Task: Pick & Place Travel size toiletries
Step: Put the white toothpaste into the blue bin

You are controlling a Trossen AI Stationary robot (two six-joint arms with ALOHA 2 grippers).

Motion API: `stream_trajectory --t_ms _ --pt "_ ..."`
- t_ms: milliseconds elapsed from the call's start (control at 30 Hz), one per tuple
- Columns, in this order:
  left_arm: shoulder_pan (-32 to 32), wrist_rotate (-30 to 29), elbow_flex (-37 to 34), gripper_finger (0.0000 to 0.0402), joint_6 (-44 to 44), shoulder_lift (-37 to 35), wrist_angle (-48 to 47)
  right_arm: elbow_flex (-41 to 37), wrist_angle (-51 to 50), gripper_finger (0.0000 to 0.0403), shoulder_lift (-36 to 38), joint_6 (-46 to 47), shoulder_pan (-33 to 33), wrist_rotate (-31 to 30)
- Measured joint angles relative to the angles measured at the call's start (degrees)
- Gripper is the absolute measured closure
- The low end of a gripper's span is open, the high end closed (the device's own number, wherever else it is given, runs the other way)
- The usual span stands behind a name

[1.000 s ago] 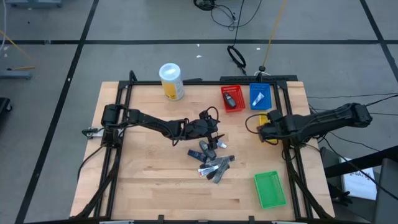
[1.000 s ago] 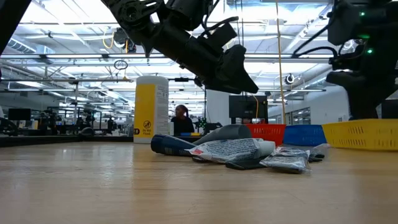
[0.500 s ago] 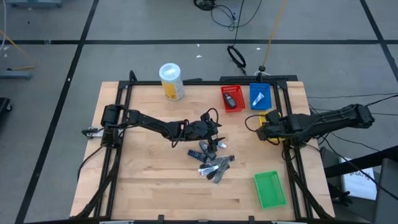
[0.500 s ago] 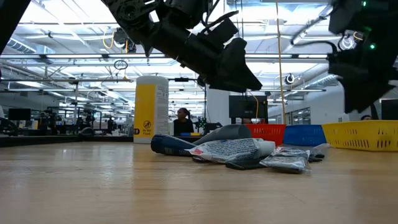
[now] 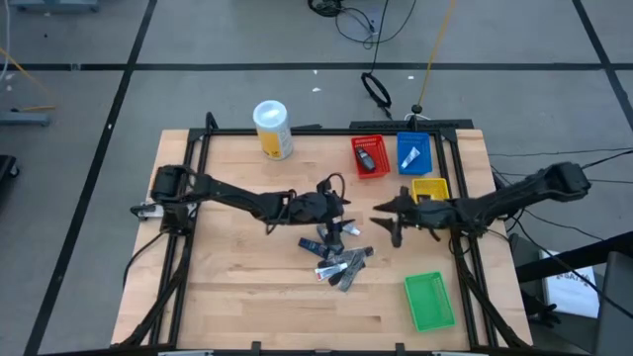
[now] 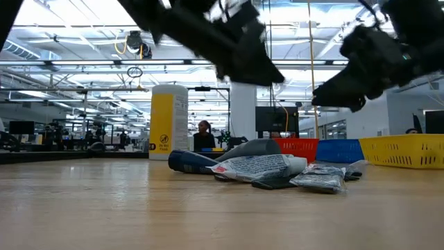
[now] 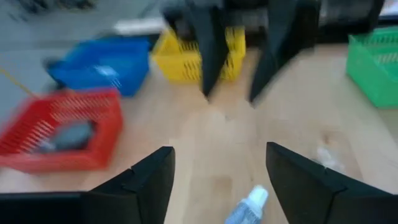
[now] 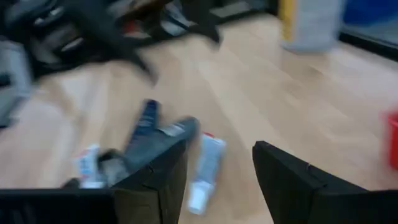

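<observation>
1. The wooden desk (image 5: 237,287) is sitting on a grey floor crossed by dark lines, with a black frame along its edges.
2. Seen from desk height, the room behind is showing as a large hall with ceiling lights, and a person (image 6: 202,133) is sitting far back.
3. A white canister (image 5: 273,130) with a yellow label is standing near the far left part of the desk.
4. A red bin (image 5: 370,156) and a blue bin (image 5: 414,151) are sitting side by side at the far edge, each holding something small; a yellow bin (image 5: 429,189) is lying just nearer than the blue one, and a green bin (image 5: 429,302) is lying at the near right.
5. The toiletries (image 5: 339,257) are lying in a loose heap around the middle of the desk: a dark blue tube, a white-capped tube, grey and silver sachets, overlapping one another.
6. The left pincer (image 5: 336,225) is hanging over the far left edge of the heap, its fingers apart and holding nothing; a white-capped tube (image 7: 247,205) is lying just beyond and between them.
7. The right pincer (image 5: 386,220) is hanging right of the heap, near it but not touching, pointing toward the left one; its fingers are apart and empty, with the heap lying ahead of them.
</observation>
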State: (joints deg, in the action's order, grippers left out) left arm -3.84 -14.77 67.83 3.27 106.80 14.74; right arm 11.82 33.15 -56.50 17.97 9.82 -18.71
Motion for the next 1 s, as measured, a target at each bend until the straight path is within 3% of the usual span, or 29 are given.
stream_trajectory --t_ms 100,200,333,433,600,700,833,1000 --pt "-2.7 -7.3 0.0 0.018 1.3 -4.2 -6.7 -5.1 15.4 0.023 -4.5 -2.2 0.1 4.5" --pt "-5.2 -12.4 0.0 0.0197 1.1 -7.9 -14.5 -6.1 20.6 0.023 -8.7 -2.4 0.1 9.1" --pt "-6.3 -14.0 -1.4 0.0218 -1.4 -11.1 -20.9 -5.3 25.5 0.023 -14.1 -2.6 0.1 16.2" --pt "-5.7 -13.8 -5.2 0.0232 -3.8 -11.8 -20.4 -4.4 28.8 0.0229 -17.7 -2.6 0.1 16.2" --pt "-3.0 -12.8 -13.7 0.0252 -10.5 -12.0 -11.9 -0.2 21.5 0.022 -21.3 -5.1 -0.4 8.9" --pt "-0.9 -10.1 -18.3 0.0262 -13.4 -11.7 -4.4 4.7 11.4 0.0195 -21.8 -5.4 -2.5 6.8" --pt "1.8 -7.0 -23.9 0.0272 -14.2 -11.2 7.2 12.6 -3.7 0.0155 -24.5 -6.3 -4.3 6.8" --pt "4.2 -7.0 -28.3 0.0281 -14.2 -11.4 17.6 18.1 -5.8 0.0129 -31.9 -9.0 -4.5 6.7"
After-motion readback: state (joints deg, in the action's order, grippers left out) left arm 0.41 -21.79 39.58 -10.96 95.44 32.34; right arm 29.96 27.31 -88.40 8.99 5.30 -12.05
